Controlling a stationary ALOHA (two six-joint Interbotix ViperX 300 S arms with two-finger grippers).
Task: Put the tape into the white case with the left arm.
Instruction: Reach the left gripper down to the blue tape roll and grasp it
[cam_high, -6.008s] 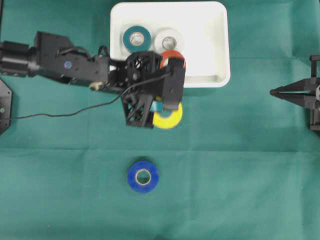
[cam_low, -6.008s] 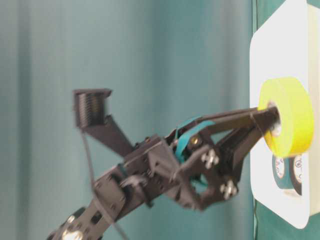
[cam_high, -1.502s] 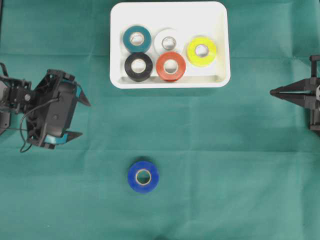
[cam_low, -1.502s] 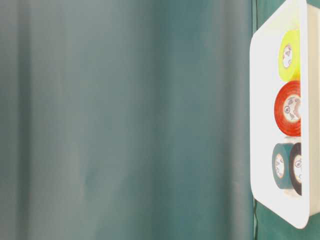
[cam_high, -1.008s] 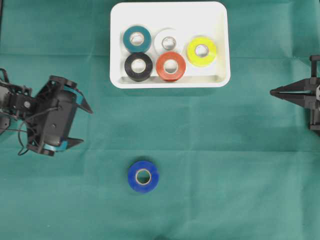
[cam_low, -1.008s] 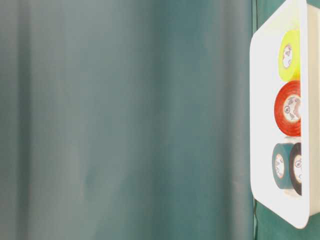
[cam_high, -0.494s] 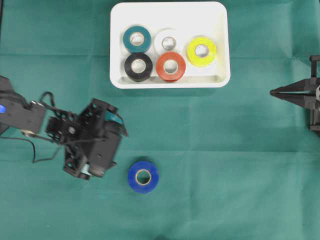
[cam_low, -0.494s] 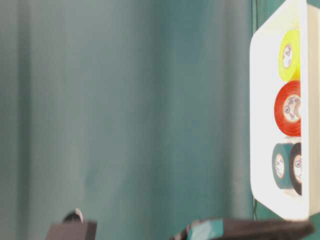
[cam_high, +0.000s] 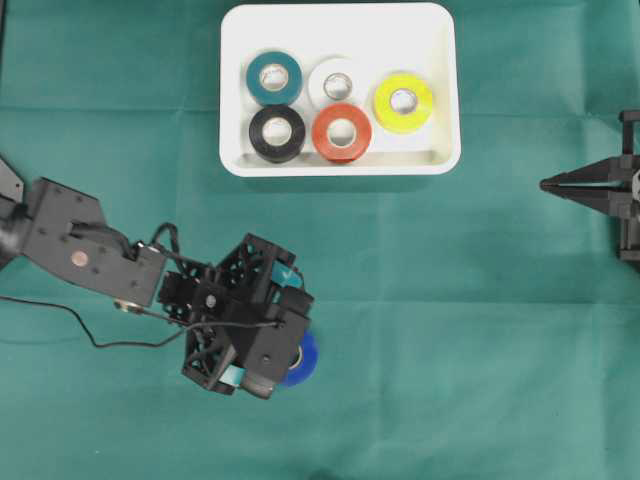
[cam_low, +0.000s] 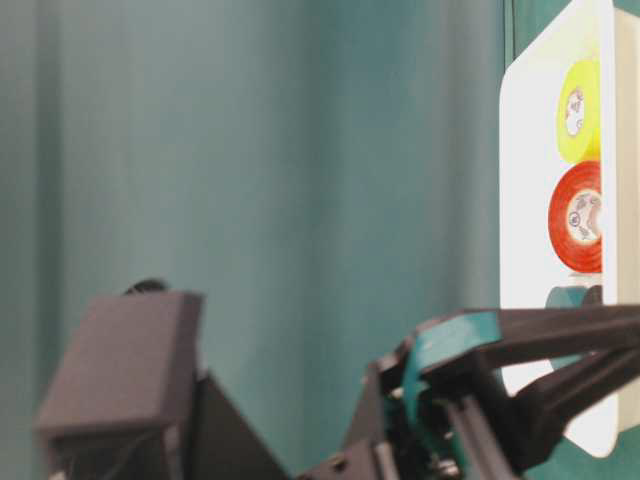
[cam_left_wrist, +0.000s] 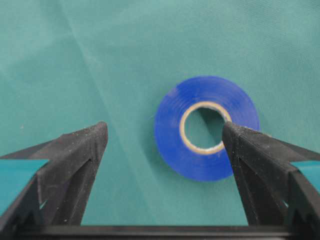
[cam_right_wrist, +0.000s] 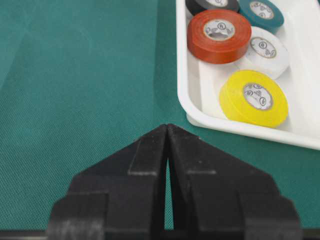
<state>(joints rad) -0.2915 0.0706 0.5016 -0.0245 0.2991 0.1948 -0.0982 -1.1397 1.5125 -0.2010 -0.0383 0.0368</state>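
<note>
A blue tape roll (cam_left_wrist: 207, 127) lies flat on the green cloth, mostly hidden under my left wrist in the overhead view, with only its edge (cam_high: 305, 357) showing. My left gripper (cam_left_wrist: 164, 129) hangs open above it, jaws wide. The roll sits toward the right finger (cam_left_wrist: 250, 160), whose tip overlaps the hole's right rim; the left finger (cam_left_wrist: 80, 155) stands well clear of it. The white case (cam_high: 430, 60) at the back holds several rolls: teal, white, black, red and yellow. My right gripper (cam_right_wrist: 167, 127) rests shut at the right edge (cam_high: 548, 185), holding nothing.
The left arm's thin black cable (cam_high: 60, 315) trails over the cloth to the left. In the table-level view the left gripper's fingers (cam_low: 560, 325) cross in front of the case (cam_low: 520, 180). The case's near rim (cam_right_wrist: 190, 100) lies just ahead of the right gripper.
My left arm has swung from the left edge toward the right and front, ending over the blue roll with its jaws still open. The right arm and the case's rolls have not moved.
</note>
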